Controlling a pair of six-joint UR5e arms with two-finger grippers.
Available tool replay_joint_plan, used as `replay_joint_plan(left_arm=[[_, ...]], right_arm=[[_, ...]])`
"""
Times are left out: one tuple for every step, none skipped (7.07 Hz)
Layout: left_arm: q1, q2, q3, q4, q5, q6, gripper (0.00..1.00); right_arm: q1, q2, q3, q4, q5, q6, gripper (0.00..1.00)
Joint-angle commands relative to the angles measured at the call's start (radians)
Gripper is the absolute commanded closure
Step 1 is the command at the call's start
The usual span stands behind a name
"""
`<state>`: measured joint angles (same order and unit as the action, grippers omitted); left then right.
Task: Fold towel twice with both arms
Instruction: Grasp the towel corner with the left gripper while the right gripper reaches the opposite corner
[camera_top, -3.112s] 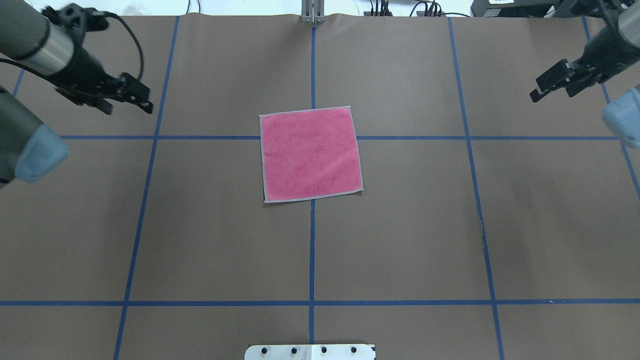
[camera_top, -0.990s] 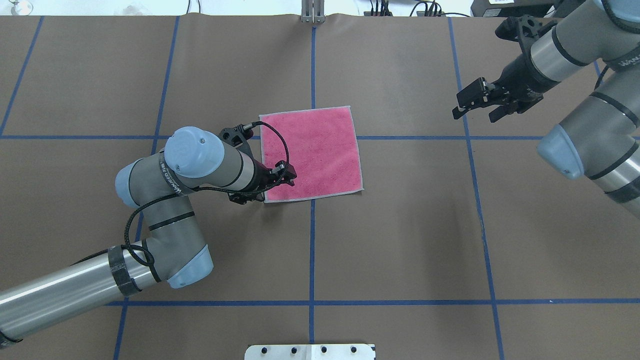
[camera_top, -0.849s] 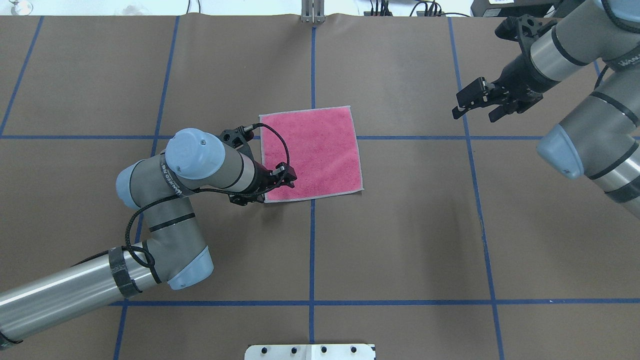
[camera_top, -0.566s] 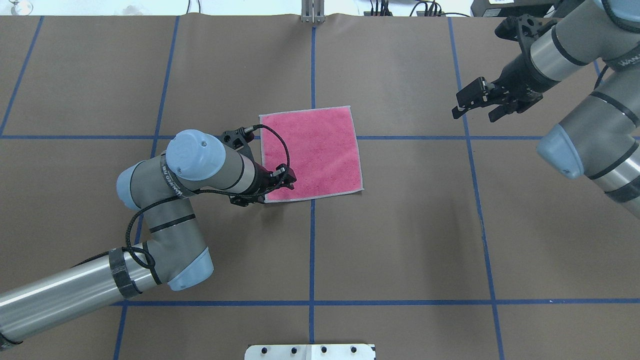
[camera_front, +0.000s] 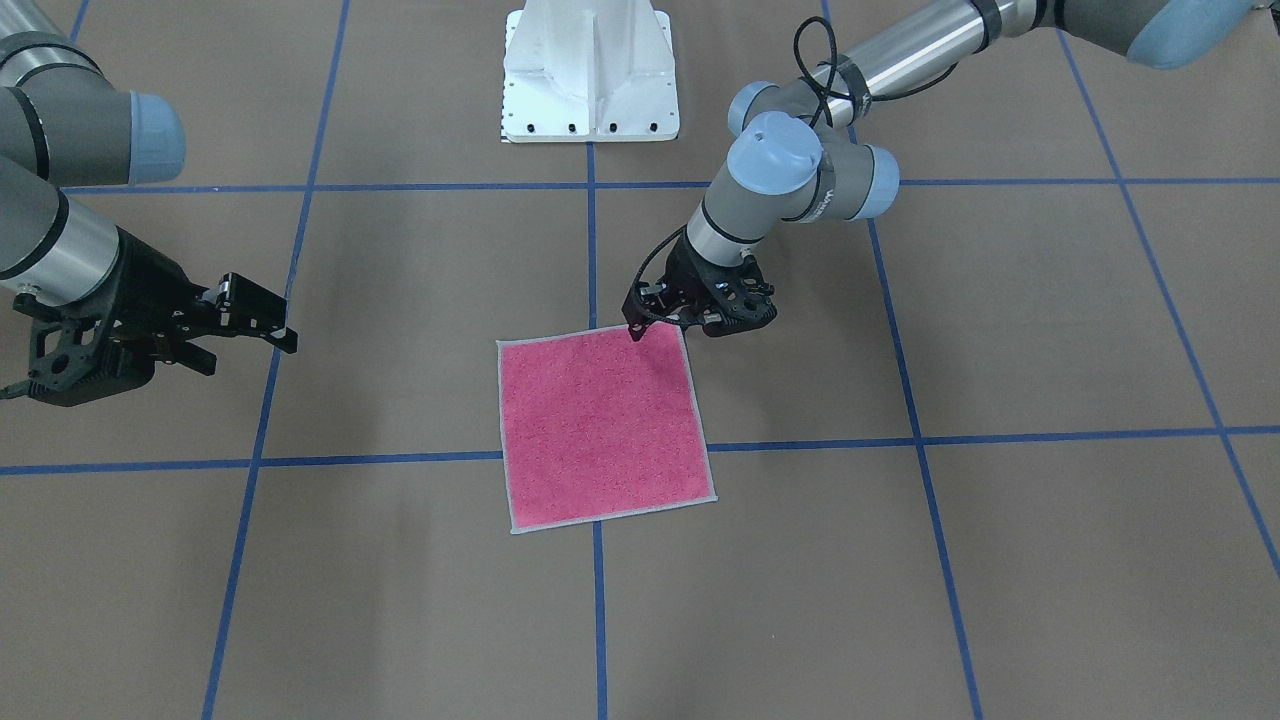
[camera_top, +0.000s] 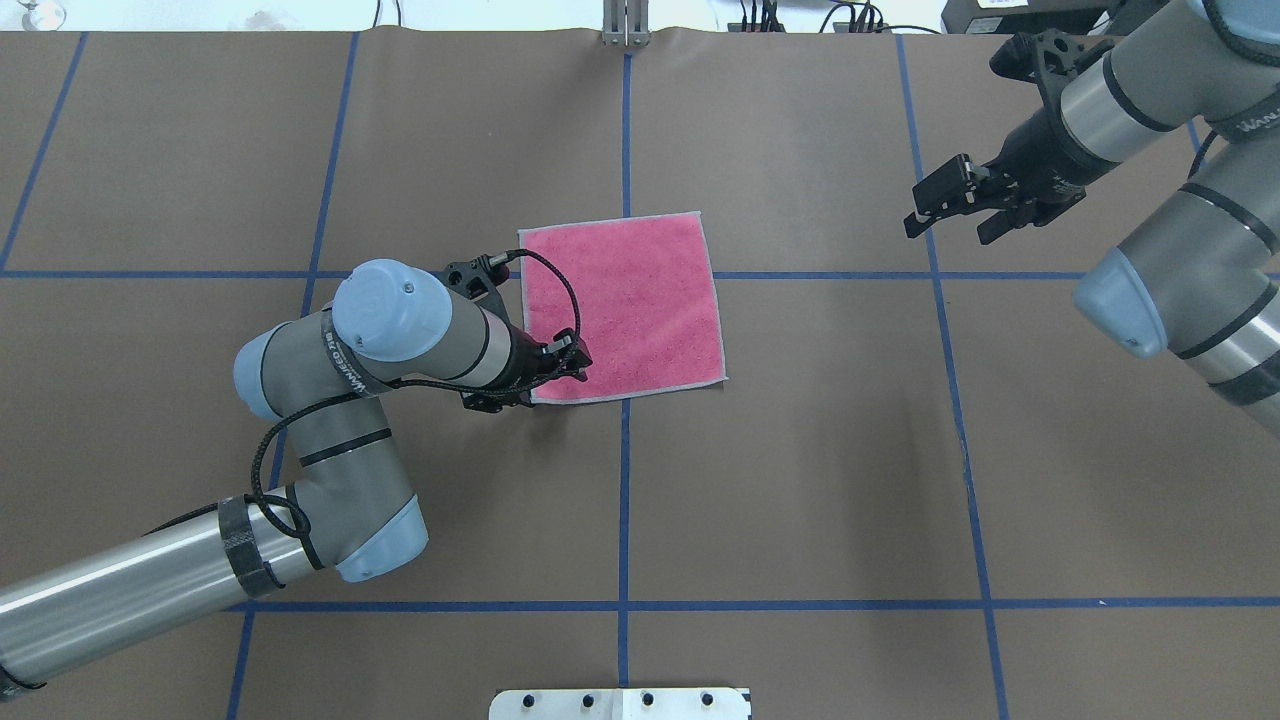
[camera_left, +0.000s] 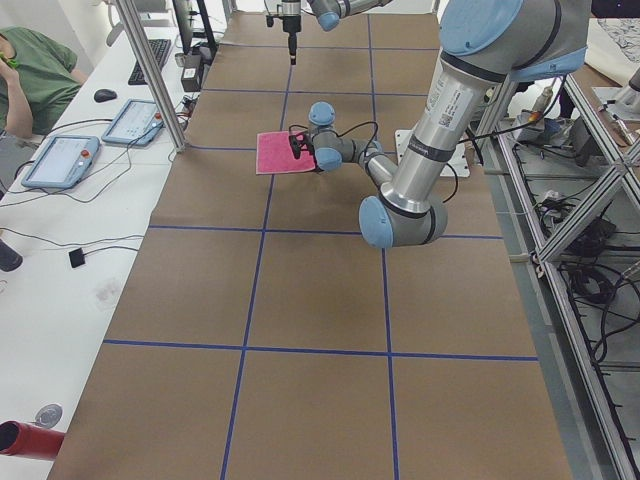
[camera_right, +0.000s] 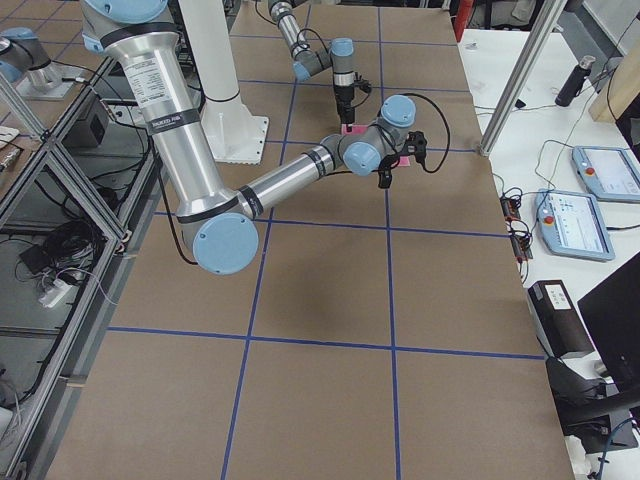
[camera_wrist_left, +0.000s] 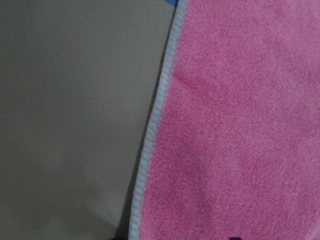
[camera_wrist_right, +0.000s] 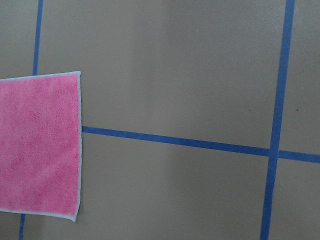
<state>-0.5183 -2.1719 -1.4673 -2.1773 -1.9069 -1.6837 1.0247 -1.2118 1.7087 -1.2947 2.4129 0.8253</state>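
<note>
The towel lies flat with its pink face up at the middle of the table, its light grey edging showing all round; it also shows in the front view. My left gripper is low over the towel's near-left corner. It is open, with one finger above the pink cloth and the other off its edge. The left wrist view shows the towel's edge very close. My right gripper is open and empty, hovering well to the right of the towel, which lies at the left edge of its wrist view.
Brown paper with blue tape grid lines covers the table. The white pedestal base stands at the robot's side. Tablets and a seated person are on the operators' side.
The left arm came in from the far left to the towel's near-left corner and has settled much lower. The right gripper moved inward earlier and has since held still. The towel has not moved.
</note>
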Motion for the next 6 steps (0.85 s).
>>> replay_joint_plan(left_arm=[[0.000,0.000,-0.002,0.001,-0.001,-0.005,0.48],[0.000,0.000,-0.004,0.001,0.000,-0.005,0.68],[0.000,0.003,-0.004,0.002,0.000,-0.051,0.96],[0.000,0.003,-0.007,0.001,0.000,-0.056,1.00],[0.000,0.000,-0.007,0.001,0.000,-0.056,1.00],[0.000,-0.002,-0.008,0.001,-0.001,-0.056,1.00]], right_arm=[[0.000,0.000,-0.001,0.000,0.000,0.000,0.00],[0.000,0.000,-0.001,0.000,0.000,0.000,0.00],[0.000,0.002,-0.001,0.000,0.000,0.000,0.00],[0.000,0.011,-0.001,0.000,0.000,0.002,0.00],[0.000,0.012,-0.001,0.000,0.000,0.003,0.01],[-0.008,0.018,-0.003,0.000,0.000,0.049,0.01]])
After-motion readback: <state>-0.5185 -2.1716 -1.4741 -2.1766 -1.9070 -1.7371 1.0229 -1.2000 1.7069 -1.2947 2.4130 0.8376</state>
